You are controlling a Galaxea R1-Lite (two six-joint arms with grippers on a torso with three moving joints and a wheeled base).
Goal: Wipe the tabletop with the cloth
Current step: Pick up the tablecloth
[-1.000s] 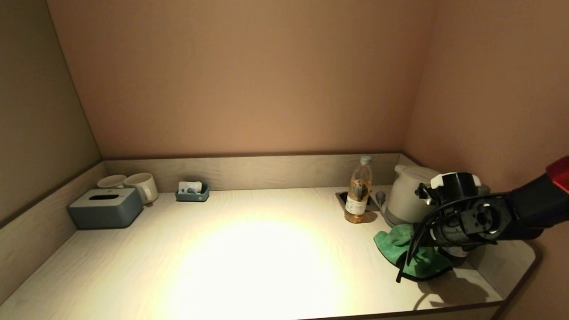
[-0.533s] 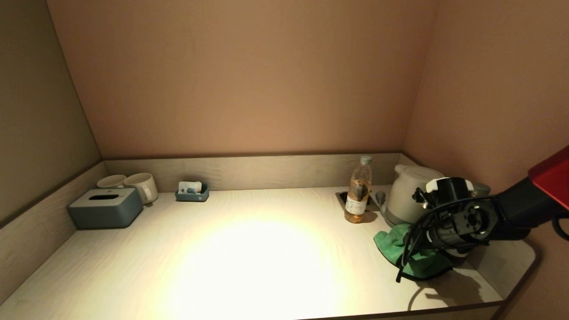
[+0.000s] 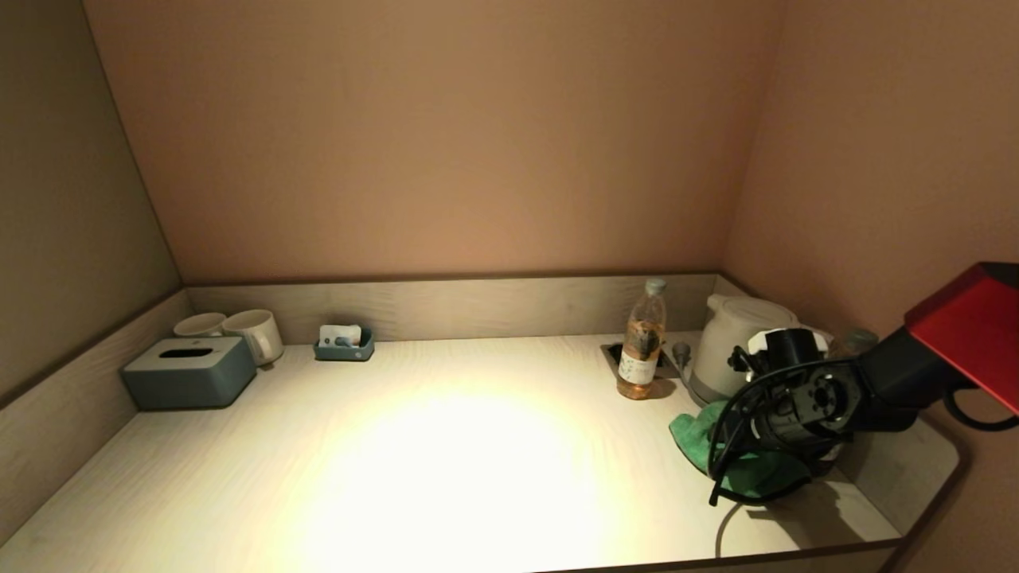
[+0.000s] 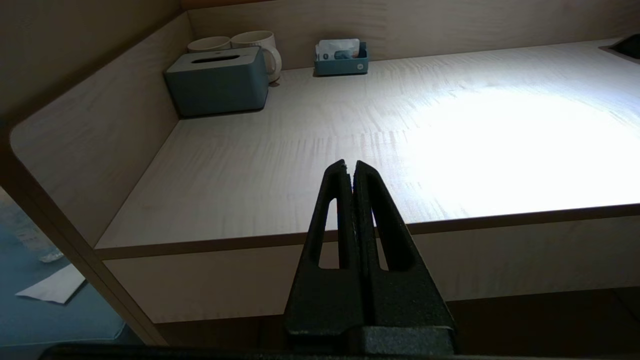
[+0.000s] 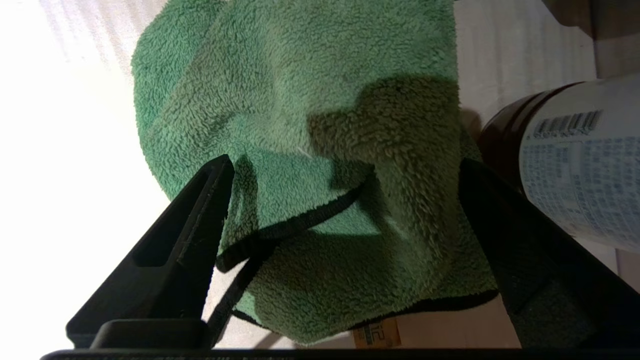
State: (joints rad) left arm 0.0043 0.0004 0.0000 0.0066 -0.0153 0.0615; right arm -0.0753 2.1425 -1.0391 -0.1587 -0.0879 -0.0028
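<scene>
From the head camera the right arm blocks most of the green cloth (image 3: pixel 691 434), which sits crumpled at the tabletop's (image 3: pixel 446 461) right end, near the front edge. The right gripper (image 5: pixel 345 170) hangs over it, fingers spread wide on either side, not pinching yet. It's a tight spot: a labelled bottle (image 5: pixel 575 170) is right beside one finger, with the kettle (image 3: pixel 728 350) and drink bottle (image 3: pixel 642 344) just behind. The middle is open. The tissue box (image 3: pixel 189 371) and mugs (image 3: pixel 253 334) sit far left. The left gripper (image 4: pixel 350 170) is clenched and empty at the front edge.
</scene>
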